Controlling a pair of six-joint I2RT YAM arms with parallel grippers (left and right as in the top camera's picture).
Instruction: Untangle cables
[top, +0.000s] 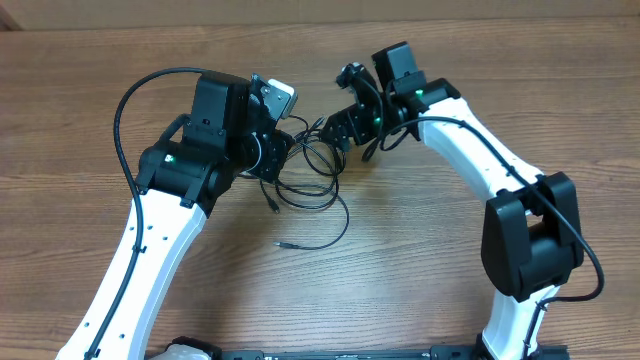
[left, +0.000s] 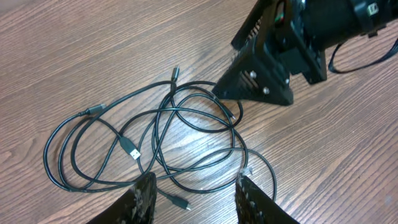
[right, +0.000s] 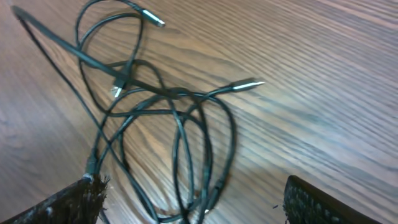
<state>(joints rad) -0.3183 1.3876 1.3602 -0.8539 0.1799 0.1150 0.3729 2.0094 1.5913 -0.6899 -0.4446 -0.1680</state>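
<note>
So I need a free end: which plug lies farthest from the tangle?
The plug lying alone, lowest in the overhead view; the others stay close to the loops.

The cables (left: 163, 127) are seen as thin black cords laid flat on the wood in loose, overlapping loops, crossed over one another at the middle. The tangle is spread just ahead of the left gripper (left: 194, 194), with one small dark plug end (left: 180, 203) lying between its parted fingers. Below the widely parted right gripper (right: 193, 196) the loops are gathered, and two silvery tips (right: 249, 85) are pointed outward beyond it.
</note>
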